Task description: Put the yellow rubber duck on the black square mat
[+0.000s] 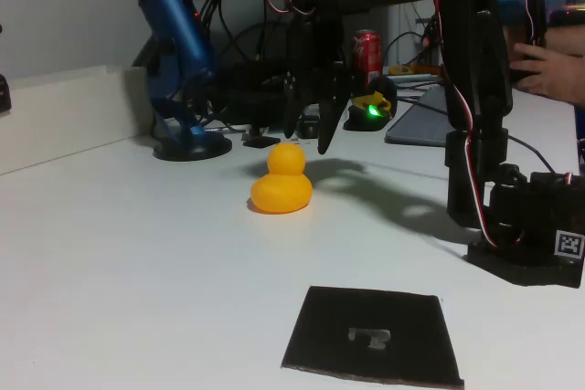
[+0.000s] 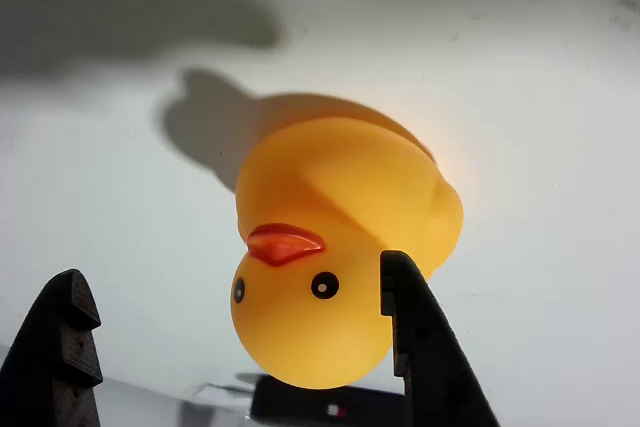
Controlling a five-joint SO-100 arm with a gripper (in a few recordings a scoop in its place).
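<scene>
Hovering my gripper (image 1: 311, 130) just above the duck (image 1: 281, 184), I hold the jaws apart to straddle its head. Duck sits on the counter (image 1: 119, 262), far from the mat (image 1: 370, 335) lying near-right.

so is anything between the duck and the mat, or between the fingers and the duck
Nothing visible blocks either. In the fixed view the yellow rubber duck sits upright on the white table, with bare tabletop between it and the black square mat. The gripper hangs open just above and behind the duck, with nothing between.
</scene>
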